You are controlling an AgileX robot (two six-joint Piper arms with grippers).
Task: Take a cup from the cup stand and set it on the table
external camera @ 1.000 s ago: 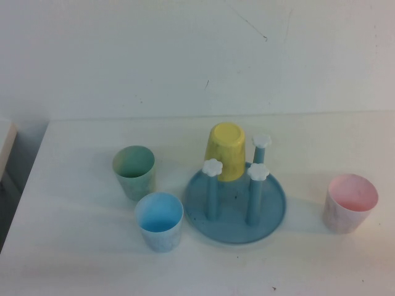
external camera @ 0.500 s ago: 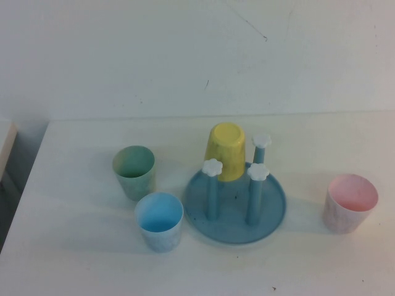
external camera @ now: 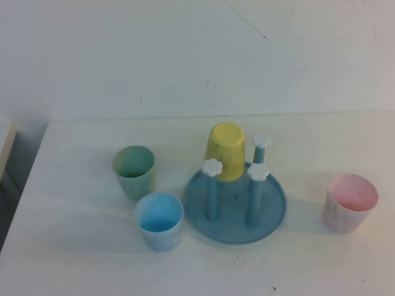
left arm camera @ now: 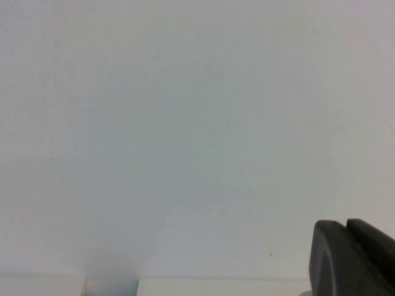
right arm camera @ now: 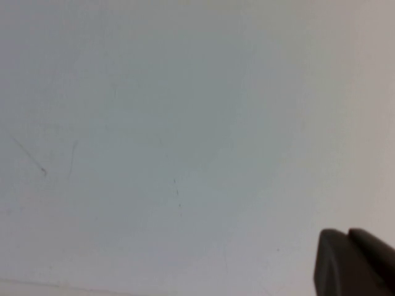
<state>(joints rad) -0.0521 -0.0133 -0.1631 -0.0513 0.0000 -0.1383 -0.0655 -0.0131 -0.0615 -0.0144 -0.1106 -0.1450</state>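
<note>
The yellow cup [external camera: 226,150] sits upside down over the rear left peg of the blue cup stand [external camera: 236,206], in the middle of the white table [external camera: 80,246]. Three other pegs with white flower caps [external camera: 212,166] stand bare. Neither arm shows in the high view. My left gripper [left arm camera: 345,223] shows only in the left wrist view, its two dark fingers pressed together, facing a blank white wall. My right gripper [right arm camera: 347,233] shows only in the right wrist view, fingers together too, facing the wall. Both are empty and away from the cups.
A green cup [external camera: 134,171] and a blue cup [external camera: 160,221] stand upright left of the stand. A pink cup [external camera: 350,202] stands upright at the right. The table's left edge [external camera: 28,179] borders a dark gap.
</note>
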